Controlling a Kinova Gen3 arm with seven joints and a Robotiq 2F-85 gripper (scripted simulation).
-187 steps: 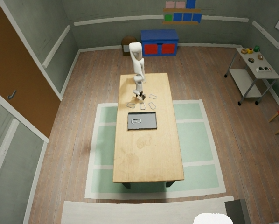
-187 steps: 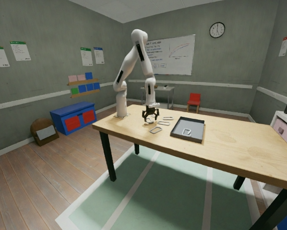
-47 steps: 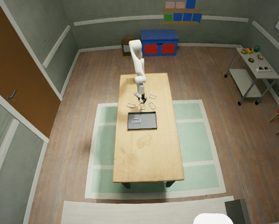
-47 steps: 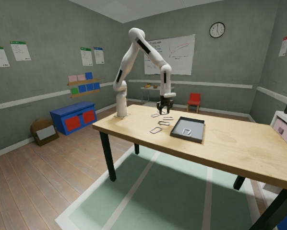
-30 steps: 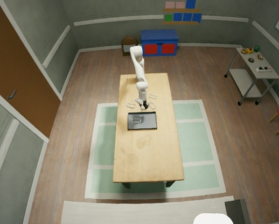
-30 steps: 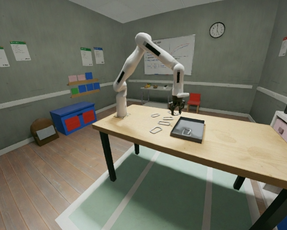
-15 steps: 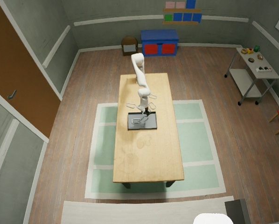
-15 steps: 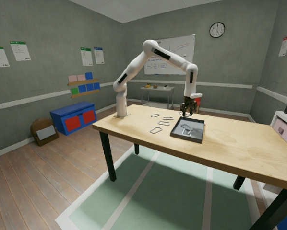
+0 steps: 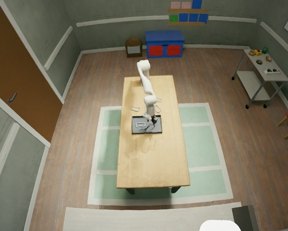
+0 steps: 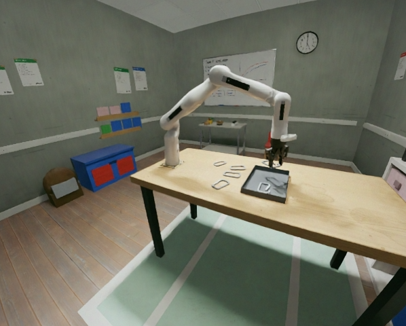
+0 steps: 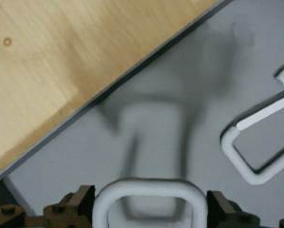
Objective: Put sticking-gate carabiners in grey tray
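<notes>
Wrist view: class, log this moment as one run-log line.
claw: shut on carabiner | position: above grey tray | tray: one carabiner inside | release: pending

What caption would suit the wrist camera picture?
Gripper holds a carabiner above the grey tray, beside another carabiner lying inside.

From the wrist view, the held carabiner (image 11: 148, 197) is cut off by the bottom edge, and the tray's carabiner (image 11: 260, 147) runs off the right. From above, the arm hides 1 worktop carabiner (image 9: 159, 99) fully.
</notes>
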